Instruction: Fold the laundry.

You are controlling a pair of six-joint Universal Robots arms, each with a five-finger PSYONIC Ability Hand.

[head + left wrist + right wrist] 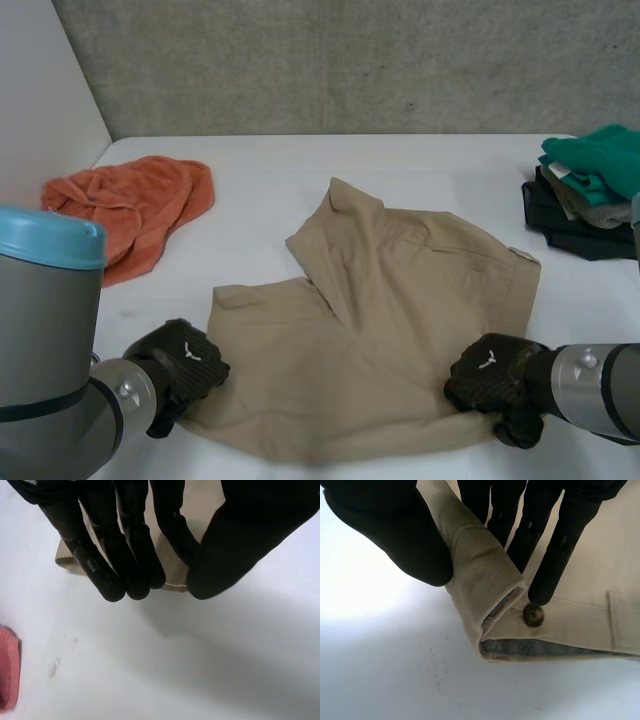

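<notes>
Early in the fold, judging by the lie: khaki shorts (400,290) spread rumpled at the middle of the table (300,165), not yet halved. Orange towel (135,205) heaped at 10 o'clock, still to do; folded stack (590,190) at 3 o'clock. Left hand (185,365) pinched on the shorts' 7 o'clock corner, right hand (490,375) on the 5 o'clock corner. Added up close by the right wrist view: waistband (485,565) nipped between thumb and fingers, button (533,615) at the fingertips. Added by the left wrist view: cloth edge caught between fingers and thumb.
</notes>
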